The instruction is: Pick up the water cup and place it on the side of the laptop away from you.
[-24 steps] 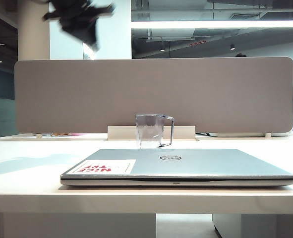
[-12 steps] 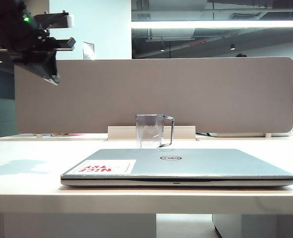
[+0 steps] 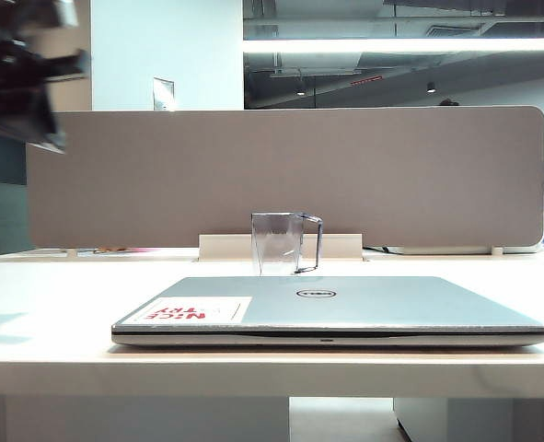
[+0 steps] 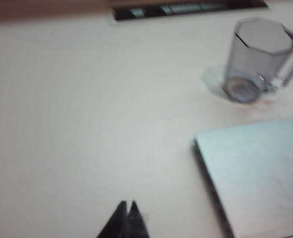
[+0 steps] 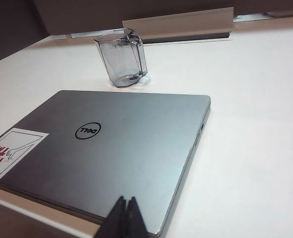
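The clear grey-blue water cup (image 3: pixel 276 244) stands upright on the table just beyond the closed silver laptop (image 3: pixel 345 304), handle to the right. The left wrist view shows the cup (image 4: pixel 258 59) and a laptop corner (image 4: pixel 260 168) well away from my left gripper (image 4: pixel 128 203), which is shut and empty, high over bare tabletop. In the exterior view my left arm (image 3: pixel 14 83) is a dark blur at the upper left. My right gripper (image 5: pixel 125 198) is shut and empty, held just short of the laptop (image 5: pixel 121 144), with the cup (image 5: pixel 121 57) beyond it.
A tall grey divider panel (image 3: pixel 285 175) closes off the back of the white table (image 3: pixel 51 295). A low white cable box (image 3: pixel 345 245) sits right behind the cup. The table's front edge (image 3: pixel 272 373) runs just below the laptop.
My left arm has swung from the top middle-left of the exterior view out to the far left and slightly lower. Cup and laptop have stayed put.
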Robot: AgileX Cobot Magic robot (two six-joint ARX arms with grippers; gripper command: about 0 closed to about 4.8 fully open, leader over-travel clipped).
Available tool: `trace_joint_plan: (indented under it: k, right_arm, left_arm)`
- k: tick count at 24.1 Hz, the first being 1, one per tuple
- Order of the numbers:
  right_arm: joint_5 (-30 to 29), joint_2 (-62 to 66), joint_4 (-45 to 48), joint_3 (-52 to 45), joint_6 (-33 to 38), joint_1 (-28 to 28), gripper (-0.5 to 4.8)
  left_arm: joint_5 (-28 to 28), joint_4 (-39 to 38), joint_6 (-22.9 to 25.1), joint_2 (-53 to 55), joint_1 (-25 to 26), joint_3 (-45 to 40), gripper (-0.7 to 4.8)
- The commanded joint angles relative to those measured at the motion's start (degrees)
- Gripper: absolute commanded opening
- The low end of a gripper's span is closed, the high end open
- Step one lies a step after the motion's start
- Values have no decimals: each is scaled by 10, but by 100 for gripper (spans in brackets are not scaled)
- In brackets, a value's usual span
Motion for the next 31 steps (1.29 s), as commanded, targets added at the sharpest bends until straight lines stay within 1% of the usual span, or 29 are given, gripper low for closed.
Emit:
trace_joint_plan:
  k: [1, 6, 9, 11, 13, 16, 20, 24, 31]
  right_arm:
    - [0, -1, 7, -2, 1, 0, -8]
    - [0, -1, 7, -2, 1, 0, -8]
    - [0, -1, 7, -2, 1, 0, -8]
    - [0, -1, 7, -2, 1, 0, -8]
    - [0, -1, 7, -2, 1, 0, -8]
    - [1, -1, 7, -2, 1, 0, -8]
    - [1, -1, 7, -2, 1, 0, -8]
    - [1, -1, 7, -2, 1, 0, -8]
    - [0, -1, 7, -2, 1, 0, -8]
  left_arm:
    - [-22, 46, -3, -85, 0, -74, -6]
    - [-21, 45, -10, -173, 0, -136, -6]
    - [-30, 47, -10, -273, 0, -203, -6]
    - [-30, 46, -10, -304, 1, -224, -5]
    - [-30, 45, -10, -365, 1, -268, -5]
    - [-28, 49, -10, -404, 9, -299, -5]
    - [-8, 50, -28, -452, 56, -332, -5]
    - [14, 49, -36, -500, 97, -353, -5]
    - [13, 45, -36, -537, 100, -372, -6]
